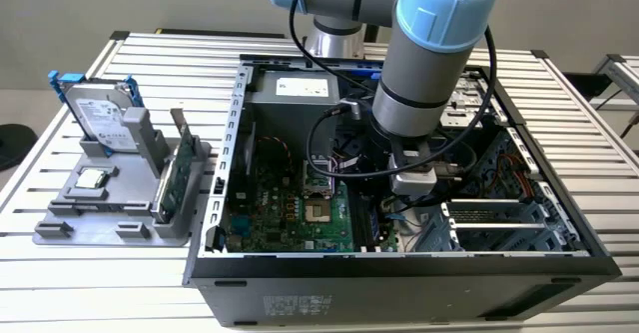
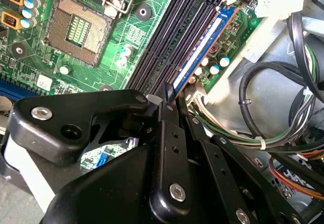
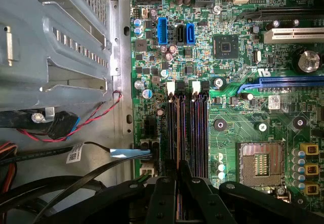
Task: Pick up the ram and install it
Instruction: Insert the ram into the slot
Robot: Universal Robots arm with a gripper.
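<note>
Between my fingers (image 2: 169, 100), pinched on its top edge, the ram (image 2: 202, 49) stands on edge in a memory slot (image 3: 185, 128) of the motherboard (image 3: 228, 82); I judge it light, stiff, fragile, best held by its edges.

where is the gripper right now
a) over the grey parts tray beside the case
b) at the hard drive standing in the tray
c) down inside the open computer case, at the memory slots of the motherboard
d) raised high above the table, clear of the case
c: the gripper sits at the end of the memory slots on the green motherboard, with the ram edge-on in the slot just ahead of its tips.
</note>
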